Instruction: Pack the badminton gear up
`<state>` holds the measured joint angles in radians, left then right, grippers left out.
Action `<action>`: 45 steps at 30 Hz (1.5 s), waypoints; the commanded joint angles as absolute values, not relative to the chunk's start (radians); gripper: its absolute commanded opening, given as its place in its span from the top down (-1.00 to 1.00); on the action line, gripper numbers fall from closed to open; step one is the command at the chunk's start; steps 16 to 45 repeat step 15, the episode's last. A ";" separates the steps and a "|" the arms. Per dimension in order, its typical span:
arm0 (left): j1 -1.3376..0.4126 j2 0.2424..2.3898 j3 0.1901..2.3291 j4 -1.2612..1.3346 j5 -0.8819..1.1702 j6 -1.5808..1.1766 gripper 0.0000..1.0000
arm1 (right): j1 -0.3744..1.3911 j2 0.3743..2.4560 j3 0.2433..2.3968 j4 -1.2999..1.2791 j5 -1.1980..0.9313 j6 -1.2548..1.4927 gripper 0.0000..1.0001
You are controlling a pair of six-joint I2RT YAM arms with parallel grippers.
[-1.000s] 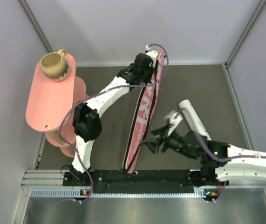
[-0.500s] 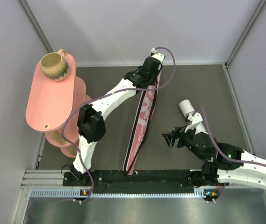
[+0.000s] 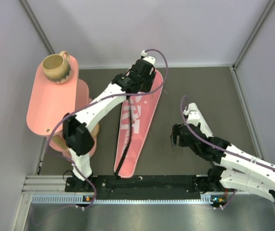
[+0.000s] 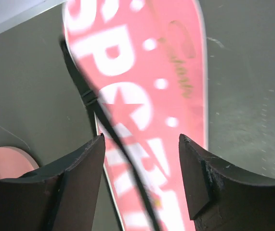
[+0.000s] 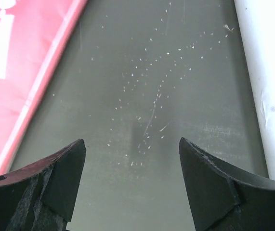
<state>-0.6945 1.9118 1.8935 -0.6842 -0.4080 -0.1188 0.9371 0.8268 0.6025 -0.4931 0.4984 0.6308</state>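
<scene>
Both hands gape empty, the left hand (image 4: pixel 141 140) over the far end of the pink bag (image 3: pixel 135 125) lying flat mid-desk (image 3: pixel 214 86), the right hand (image 5: pixel 132 144) above bare desk between bag and white tube (image 3: pixel 195 115); a sideways nudge may roll the tube, or the black strap (image 4: pixel 86 91) may snag a finger.

The long pink racket-shaped bag (image 3: pixel 136 126) lies flat on the dark tabletop (image 3: pixel 214 86), about mid-table. Its broad rounded head is at the far end, and its narrow tail points toward the near edge, slanting a little left as it comes nearer. Large white lettering and white dots run down its face. A thin black strap (image 4: pixel 91 96) trails along its left edge. Off to the right, with bare table between, the long white tube (image 3: pixel 193 111) lies flat, angled far-left to near-right, its near part hidden.
</scene>
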 commanded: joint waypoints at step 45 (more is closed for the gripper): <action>-0.701 1.156 1.470 -0.241 0.371 -0.272 -0.34 | 0.913 0.439 0.816 -0.393 0.564 0.136 -0.98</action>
